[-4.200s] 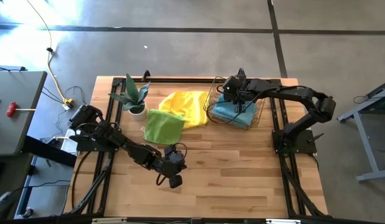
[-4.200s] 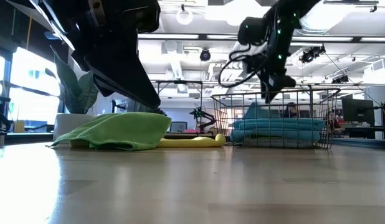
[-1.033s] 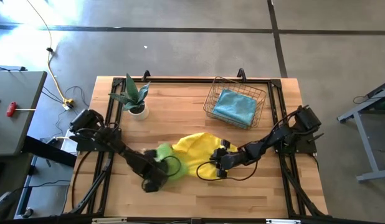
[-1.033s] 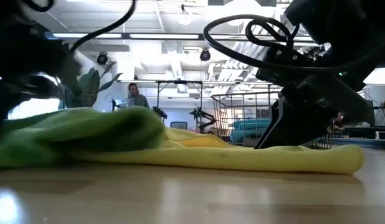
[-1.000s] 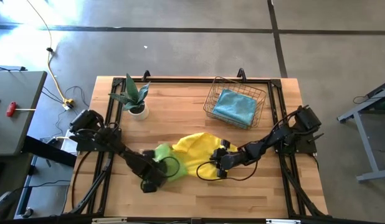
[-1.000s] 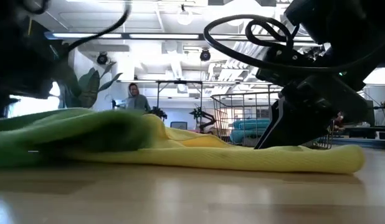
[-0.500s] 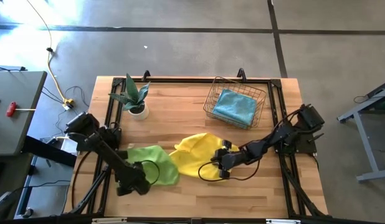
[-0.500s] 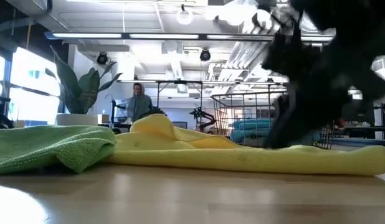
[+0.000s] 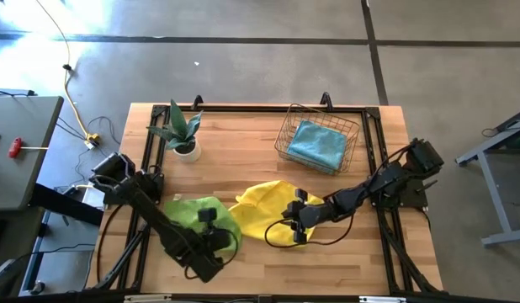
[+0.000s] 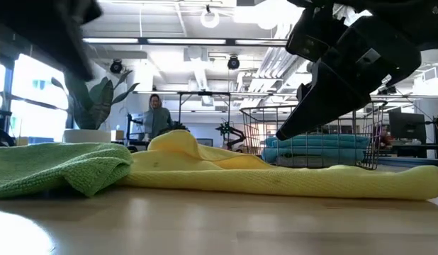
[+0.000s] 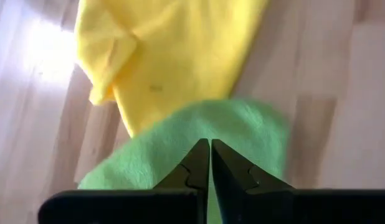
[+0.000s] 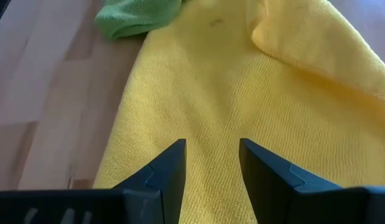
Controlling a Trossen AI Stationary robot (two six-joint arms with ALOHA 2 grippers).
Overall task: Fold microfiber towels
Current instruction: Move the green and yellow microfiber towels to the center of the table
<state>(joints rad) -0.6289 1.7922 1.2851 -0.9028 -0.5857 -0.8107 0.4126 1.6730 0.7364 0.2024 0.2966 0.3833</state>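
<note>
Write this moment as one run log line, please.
left gripper: shut, above green towel | right gripper: open, over yellow towel | teal towel: in basket

Bright daylight fills the overhead view, strongest at the upper left, where the floor [image 9: 41, 21] washes out. The table [image 9: 327, 257] is evenly lit, with soft shadows under the arms. In the level view, ceiling lamps [image 10: 208, 18] and a window [image 10: 31, 95] at the left blow out to white; the dark arm shape at the top left is a blurred silhouette, and the near tabletop is out of focus. A pale glare patch sits on the wood at the upper left of the left wrist view.
</note>
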